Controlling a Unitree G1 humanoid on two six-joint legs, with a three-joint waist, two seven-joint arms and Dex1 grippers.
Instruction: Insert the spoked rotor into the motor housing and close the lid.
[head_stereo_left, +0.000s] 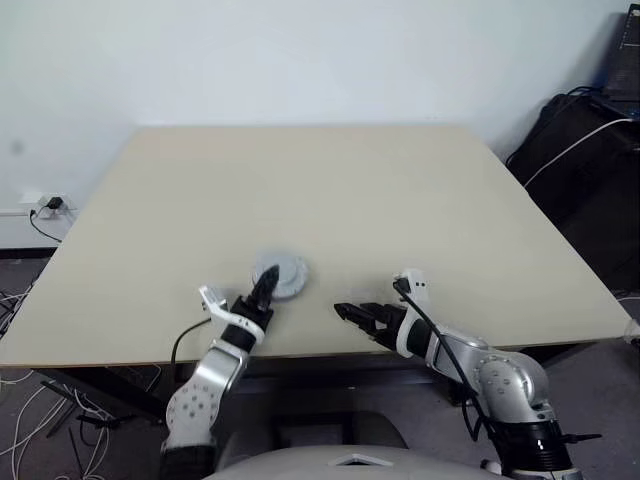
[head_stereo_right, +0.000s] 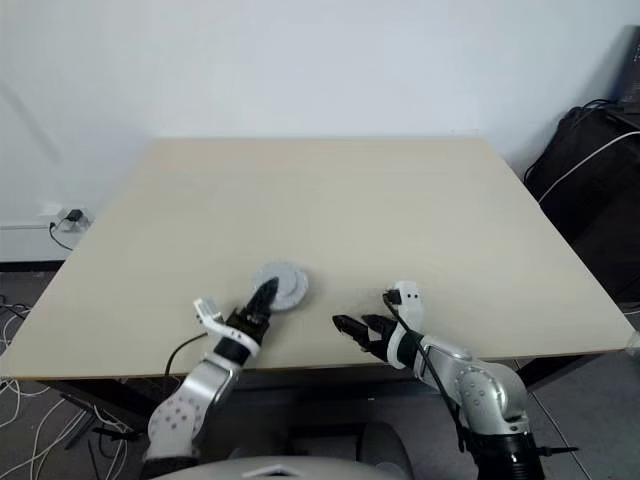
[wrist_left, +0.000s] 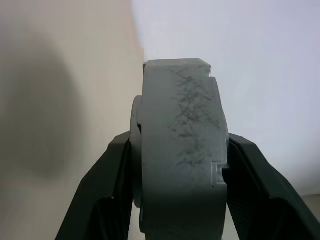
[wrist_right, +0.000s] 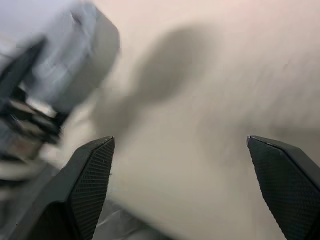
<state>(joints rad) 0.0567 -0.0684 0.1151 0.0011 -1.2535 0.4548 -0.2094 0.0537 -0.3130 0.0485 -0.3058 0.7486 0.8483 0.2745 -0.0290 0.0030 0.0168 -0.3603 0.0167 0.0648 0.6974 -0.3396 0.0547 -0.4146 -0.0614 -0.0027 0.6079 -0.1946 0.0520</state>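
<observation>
One broad pale beige bench (head_stereo_left: 330, 200) carries the scene. Near its front edge, the left tool (head_stereo_left: 264, 290) is clenched edge-on around the silvery-grey round metal motor (head_stereo_left: 283, 277), its black fingers (wrist_left: 107, 190) pressing both flat faces. Well apart to the right, the right tool (head_stereo_left: 352, 314) hangs released, jaws wide over bare bench.

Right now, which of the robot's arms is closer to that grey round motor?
Left. Its fingers grip the grey motor edge-on, just above the table. The right gripper hangs open and empty off to the side.
</observation>
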